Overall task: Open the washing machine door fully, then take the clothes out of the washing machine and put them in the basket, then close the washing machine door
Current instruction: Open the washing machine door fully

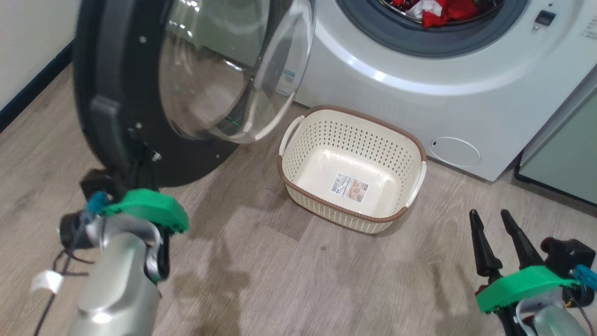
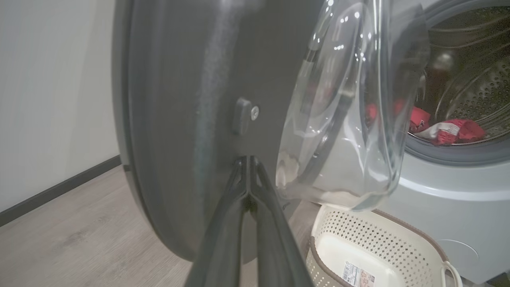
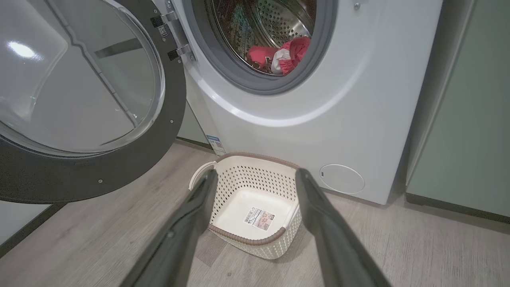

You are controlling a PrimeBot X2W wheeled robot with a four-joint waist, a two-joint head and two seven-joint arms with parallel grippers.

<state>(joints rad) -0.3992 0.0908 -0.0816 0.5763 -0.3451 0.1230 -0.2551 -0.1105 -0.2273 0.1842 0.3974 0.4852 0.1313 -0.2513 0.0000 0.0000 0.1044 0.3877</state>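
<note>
Wood-look floor [image 1: 280, 280]: basket [image 1: 326, 140] waits before the washing machine [image 1: 419, 102] for its clothes [image 1: 447, 9]; left gripper [image 2: 249, 159], pressed together, apparently pushes the door [image 2: 179, 119] wide; right gripper [image 1: 489, 214] idles spread.

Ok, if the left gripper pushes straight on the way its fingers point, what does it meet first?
The washing machine door: the shut left gripper points at its black inner face, just below a small knob. The tips look at or nearly on it, though actual contact is unclear.
</note>
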